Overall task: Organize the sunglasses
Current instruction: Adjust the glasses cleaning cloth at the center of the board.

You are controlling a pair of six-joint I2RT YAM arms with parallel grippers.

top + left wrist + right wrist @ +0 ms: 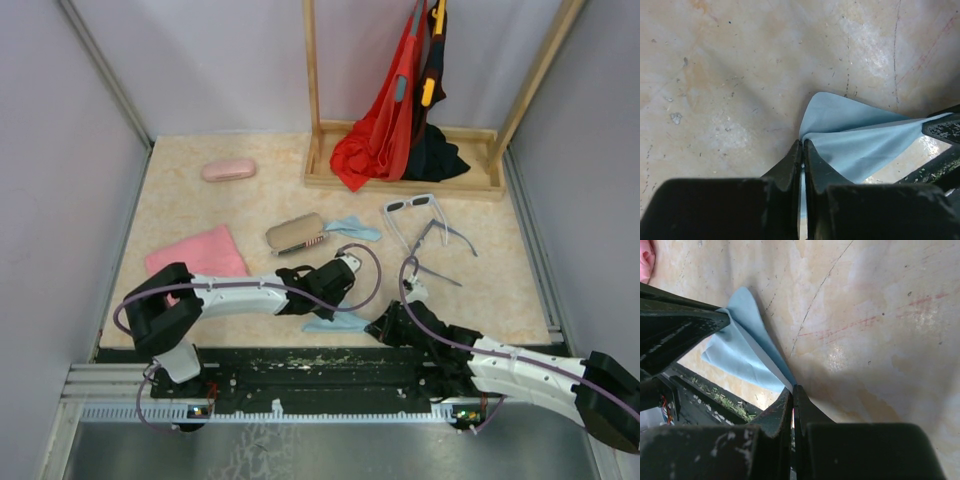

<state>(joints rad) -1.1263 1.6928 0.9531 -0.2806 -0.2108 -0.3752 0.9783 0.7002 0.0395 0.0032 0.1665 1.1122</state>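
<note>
While both arms were bent low over the near edge of the table [180, 200], we found the left gripper [803, 145] with its fingers pressed together on one corner of a light-blue cloth [860, 135]. The right gripper [792, 389] was pinched tight on the far corner of that same cloth. The cloth ran between them as a creased fold. We could not tell whether its lower edge touched the table.

The sunglasses themselves lay untouched. The white-framed pair [410, 203] was right of centre toward the back, and the grey-framed pair [445, 233] lay just in front of it, near the right arm's cable. A tan case [297, 233] lay near the middle with a second blue cloth [352, 228] just beside it. A pink case [228, 170] sat well apart at the back left.

We judged the step in hand to be readying the cloth, spreading or folding it, with the glasses not yet dealt with. Doing it well, we reckoned, meant moving both grippers together so the pull stayed even and neither corner slipped from its pinch. It also meant lifting the cloth before carrying it, and keeping the right arm's elbow and cable away from the thin grey frame.
</note>
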